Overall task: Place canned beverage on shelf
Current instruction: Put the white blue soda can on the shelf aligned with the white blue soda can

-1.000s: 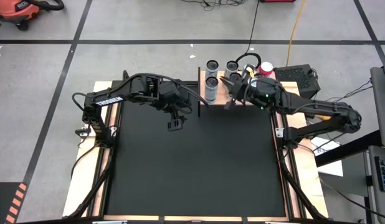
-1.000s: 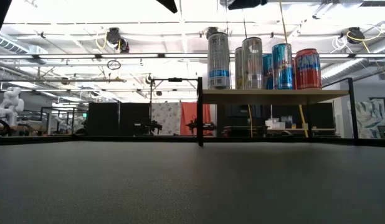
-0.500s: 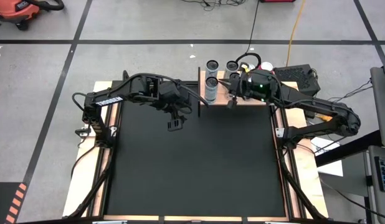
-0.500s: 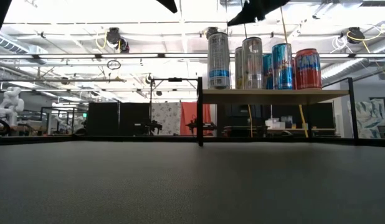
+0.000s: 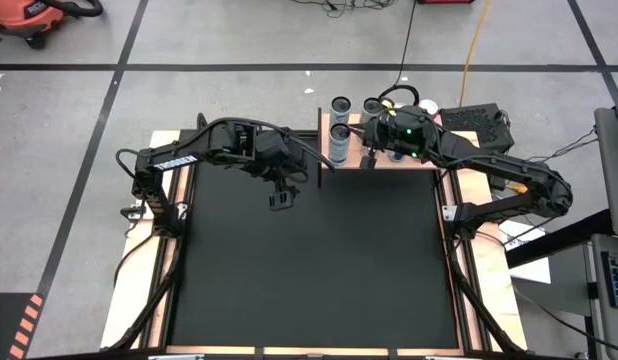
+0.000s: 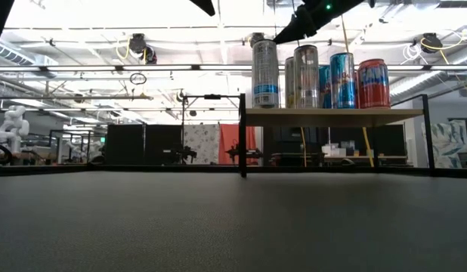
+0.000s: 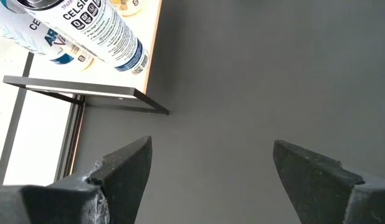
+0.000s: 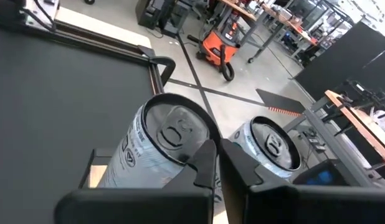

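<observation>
The wooden shelf (image 5: 414,161) stands at the table's far edge, its flat top (image 6: 332,115) raised on a black frame. Several cans stand upright on it: tall silver ones (image 6: 264,74) (image 6: 305,75), blue ones (image 6: 343,79) and a red one (image 6: 372,83). My right gripper (image 5: 368,160) is shut and empty. It hovers over the shelf's front left part, just above the can tops (image 8: 158,146), pointing toward the table's left. My left gripper (image 5: 280,200) hangs open and empty above the black mat, left of the shelf.
The black mat (image 5: 309,270) covers the table in front of the shelf. The shelf's black frame post (image 6: 242,136) stands at its left end, near my left gripper (image 7: 211,168). Cables and a dark box (image 5: 474,125) lie behind the right arm.
My right gripper has swung toward the table's left along the front of the shelf and sunk a little, coming into the low view from above. It has stayed shut. The cans have not moved.
</observation>
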Controlling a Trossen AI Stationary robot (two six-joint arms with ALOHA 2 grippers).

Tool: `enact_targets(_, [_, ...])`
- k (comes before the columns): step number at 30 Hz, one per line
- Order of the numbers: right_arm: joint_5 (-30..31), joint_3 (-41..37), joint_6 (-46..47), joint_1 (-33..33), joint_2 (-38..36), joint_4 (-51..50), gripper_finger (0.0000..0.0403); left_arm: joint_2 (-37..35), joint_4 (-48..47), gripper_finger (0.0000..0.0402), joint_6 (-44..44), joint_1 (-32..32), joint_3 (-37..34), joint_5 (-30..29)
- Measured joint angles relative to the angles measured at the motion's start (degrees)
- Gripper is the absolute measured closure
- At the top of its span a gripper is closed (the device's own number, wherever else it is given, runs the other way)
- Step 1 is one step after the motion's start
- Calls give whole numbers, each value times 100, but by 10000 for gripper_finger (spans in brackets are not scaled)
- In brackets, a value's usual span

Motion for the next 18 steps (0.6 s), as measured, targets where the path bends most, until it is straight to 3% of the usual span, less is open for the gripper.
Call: enact_targets(18, [-173, -2, 55, -100, 36, 120, 403, 0, 1, 68, 0, 0, 0, 0])
